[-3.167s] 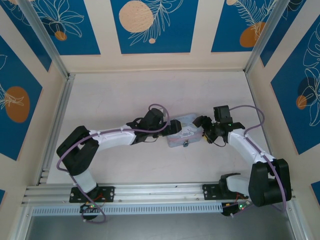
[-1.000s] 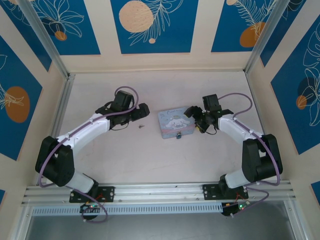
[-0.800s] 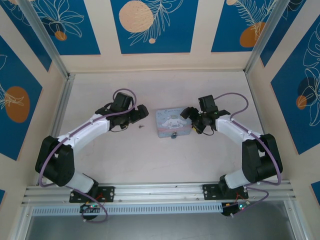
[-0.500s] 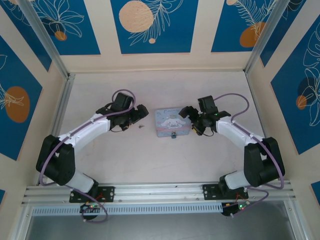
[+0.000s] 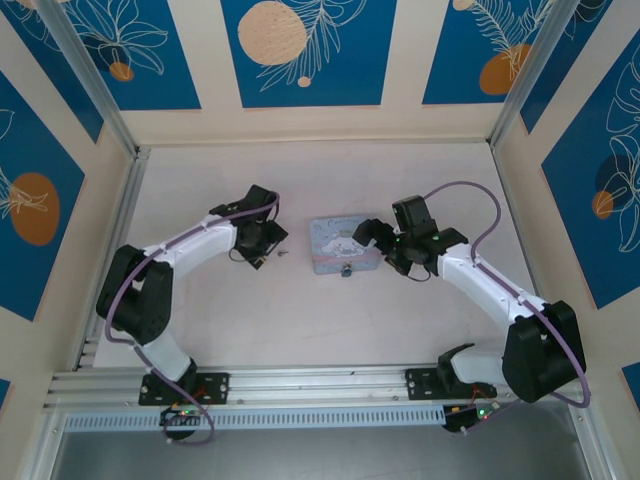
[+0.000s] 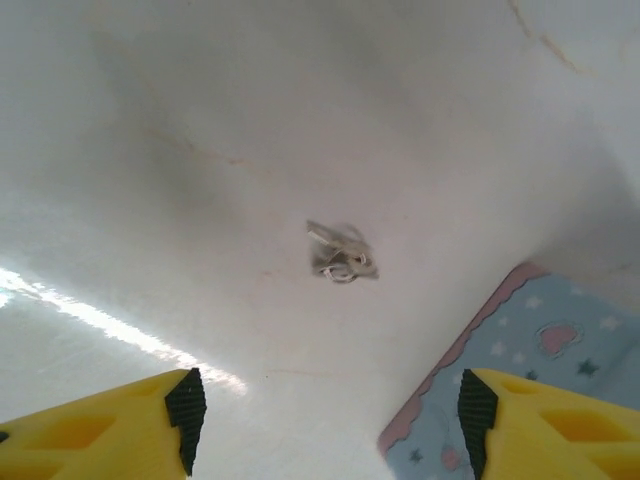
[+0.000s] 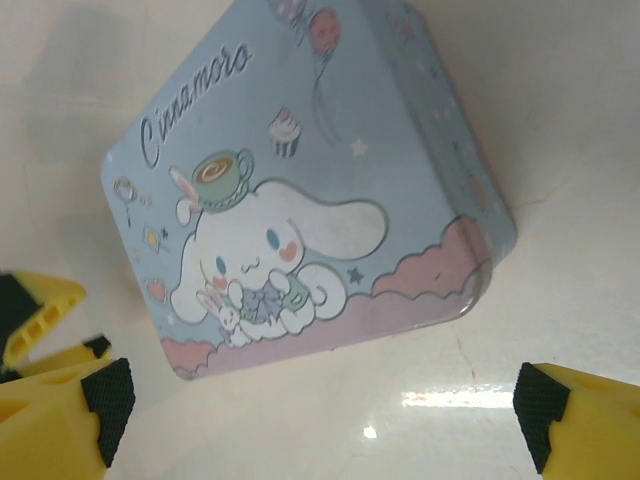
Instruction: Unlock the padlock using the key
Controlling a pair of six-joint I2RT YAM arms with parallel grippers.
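Fingers on your left gripper (image 6: 325, 430) stand apart near the tiny dark metal key (image 6: 340, 252), mid-worktop (image 5: 300, 310) beside the pale blue cartoon tin (image 7: 300, 190) (small dark padlock (image 5: 346, 271) at its near edge); right gripper (image 7: 320, 410) gapes wide.

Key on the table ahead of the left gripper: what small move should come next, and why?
Probably lower the left gripper onto the key and close: it lies loose on the table, centred ahead of the open jaws.
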